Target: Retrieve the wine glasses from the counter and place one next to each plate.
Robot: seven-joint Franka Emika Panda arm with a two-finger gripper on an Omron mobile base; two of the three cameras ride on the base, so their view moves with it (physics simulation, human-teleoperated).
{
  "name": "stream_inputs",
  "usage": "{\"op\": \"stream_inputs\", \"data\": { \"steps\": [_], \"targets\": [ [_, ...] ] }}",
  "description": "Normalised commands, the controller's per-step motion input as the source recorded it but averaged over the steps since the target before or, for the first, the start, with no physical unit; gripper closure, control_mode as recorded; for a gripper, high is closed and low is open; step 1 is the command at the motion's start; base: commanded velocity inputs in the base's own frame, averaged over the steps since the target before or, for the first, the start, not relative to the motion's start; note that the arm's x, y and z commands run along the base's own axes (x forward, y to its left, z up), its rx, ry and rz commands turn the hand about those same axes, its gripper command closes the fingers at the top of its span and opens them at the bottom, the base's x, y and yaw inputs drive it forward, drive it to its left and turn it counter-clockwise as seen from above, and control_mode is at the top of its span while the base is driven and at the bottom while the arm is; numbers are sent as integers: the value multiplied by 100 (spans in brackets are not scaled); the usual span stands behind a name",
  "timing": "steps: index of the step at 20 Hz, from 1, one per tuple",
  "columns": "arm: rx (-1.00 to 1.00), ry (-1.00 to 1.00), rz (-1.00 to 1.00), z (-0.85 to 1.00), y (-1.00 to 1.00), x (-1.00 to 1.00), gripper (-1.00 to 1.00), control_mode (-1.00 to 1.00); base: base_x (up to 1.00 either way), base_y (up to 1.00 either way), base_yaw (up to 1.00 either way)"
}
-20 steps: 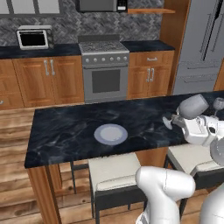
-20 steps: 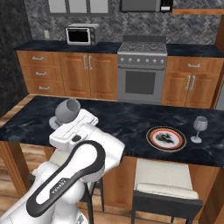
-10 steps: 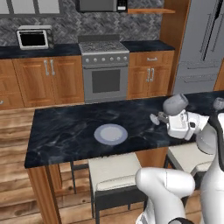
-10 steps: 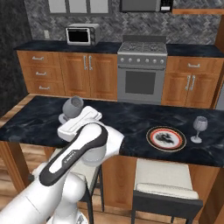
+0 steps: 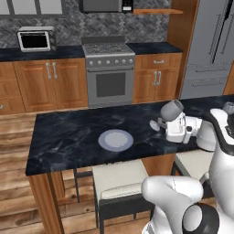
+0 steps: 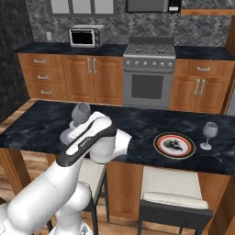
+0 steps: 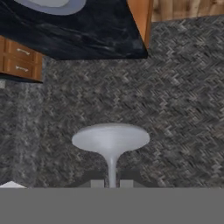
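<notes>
My gripper is shut on the stem of a clear wine glass, held tilted just above the black-topped island. It hangs to the right of the pale bluish-white plate. In the right base view the glass's bowl shows over the white hand. In the hand view its round foot sits ahead of the fingertips, with the pale plate at the top edge. A second wine glass stands upright to the right of the red-rimmed plate.
The black counter over wooden drawers runs along the back wall with a stove and a microwave. A steel fridge stands at the right. Cushioned stools are tucked under the island's near edge.
The arm has swung left along the island with the glass held in it, bringing it closer to the pale plate. The plates and the second glass have stayed put.
</notes>
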Motion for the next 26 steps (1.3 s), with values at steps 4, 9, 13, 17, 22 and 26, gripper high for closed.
{"op": "stream_inputs", "data": {
  "steps": [4,9,13,17,22,26],
  "targets": [
    [-6,0,0,-33,-1,33,100,-100,0,0,0],
    [-14,1,0,-48,0,31,100,-100,0,0,0],
    [-15,1,0,-44,0,29,100,-100,0,0,0],
    [-12,1,0,-32,0,28,100,-100,0,0,0],
    [-7,0,0,-23,0,28,100,-100,0,0,0],
    [0,3,0,-10,-3,33,100,-100,0,0,0]
  ]
}}
